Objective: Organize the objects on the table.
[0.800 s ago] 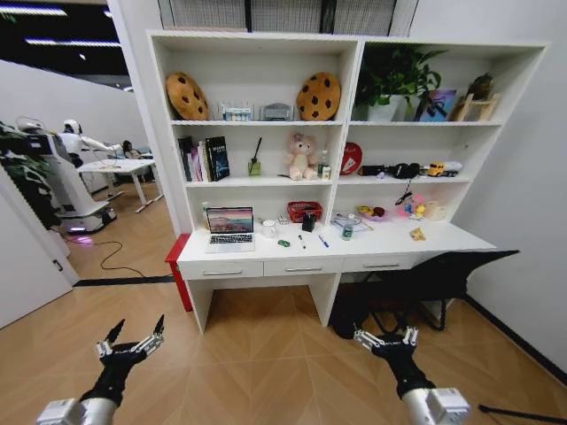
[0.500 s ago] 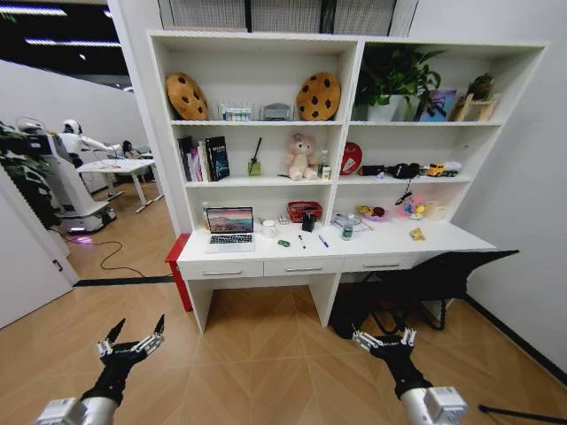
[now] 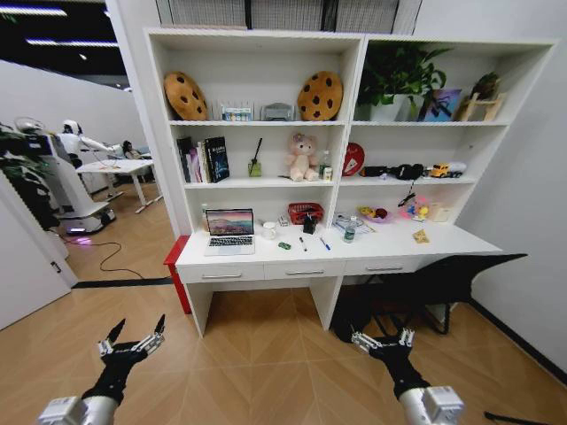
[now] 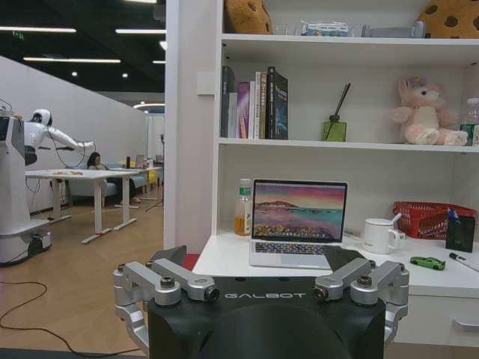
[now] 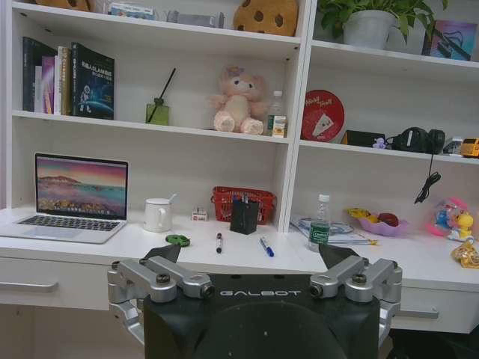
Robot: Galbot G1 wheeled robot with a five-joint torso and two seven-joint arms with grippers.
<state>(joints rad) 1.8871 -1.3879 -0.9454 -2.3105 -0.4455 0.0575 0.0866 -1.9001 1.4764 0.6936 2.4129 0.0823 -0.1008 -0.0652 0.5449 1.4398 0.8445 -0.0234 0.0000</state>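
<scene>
The long white table [image 3: 399, 243] stands some way ahead under tall white shelving. On it lie an open silver laptop [image 3: 229, 232] [image 4: 298, 224] [image 5: 75, 196], a tiny green toy car [image 3: 283, 244] [image 4: 427, 262] [image 5: 178, 240], a black pen [image 3: 302, 243] [image 5: 218, 242], a blue pen [image 3: 324, 243] [image 5: 266, 246] and a small green-labelled bottle [image 3: 348, 233] [image 5: 320, 223]. My left gripper [image 3: 131, 343] [image 4: 262, 277] and right gripper [image 3: 383, 341] [image 5: 254, 280] hang low over the floor, both open and empty, well short of the desk.
A white mug [image 5: 157, 215], black pen holder [image 5: 244, 217] and red basket [image 5: 243, 200] stand at the desk's back. A dark chair [image 3: 443, 274] sits under the right end, a red box [image 3: 174, 264] at the left. Wooden floor lies between me and the desk.
The whole head view has shifted a little and the desk looks slightly nearer, so the camera has moved. Both grippers stay open in the same low pose.
</scene>
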